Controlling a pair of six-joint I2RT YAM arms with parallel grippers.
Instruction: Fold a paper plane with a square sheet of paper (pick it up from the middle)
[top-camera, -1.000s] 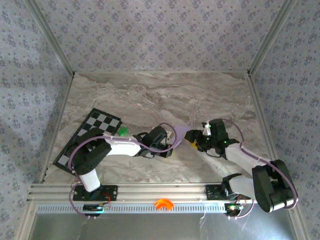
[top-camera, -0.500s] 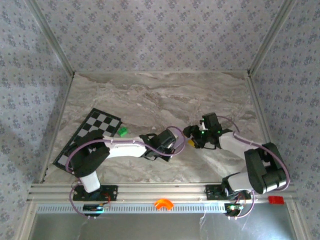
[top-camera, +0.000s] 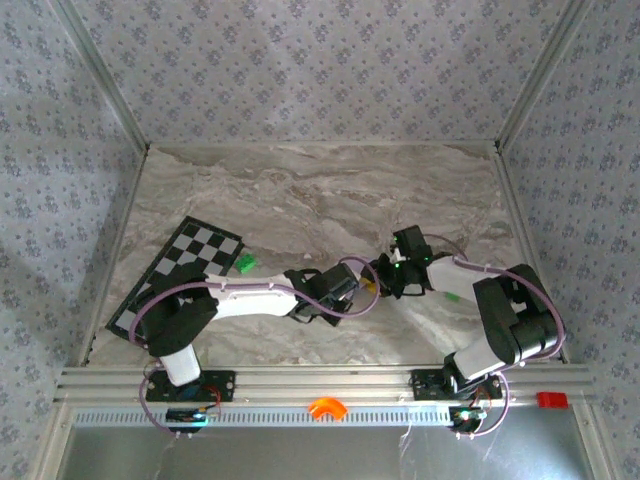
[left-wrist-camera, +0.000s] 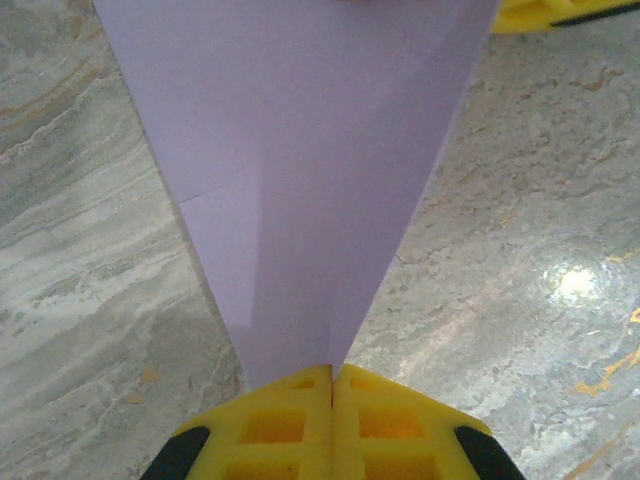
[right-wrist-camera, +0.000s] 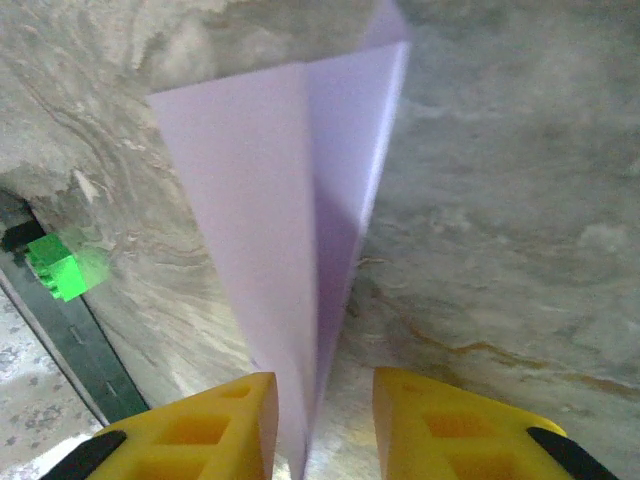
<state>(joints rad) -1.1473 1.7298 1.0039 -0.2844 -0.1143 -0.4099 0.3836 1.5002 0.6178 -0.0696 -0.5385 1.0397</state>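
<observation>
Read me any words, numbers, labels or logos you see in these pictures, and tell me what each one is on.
None readable. The lilac paper, the checkered board, the green block and the marble table carry no writing; the patterned walls show just small motifs.

Marble table (top-camera: 300, 190) carries checkered board (top-camera: 192, 258), seemingly a green block (top-camera: 244, 263).
</observation>
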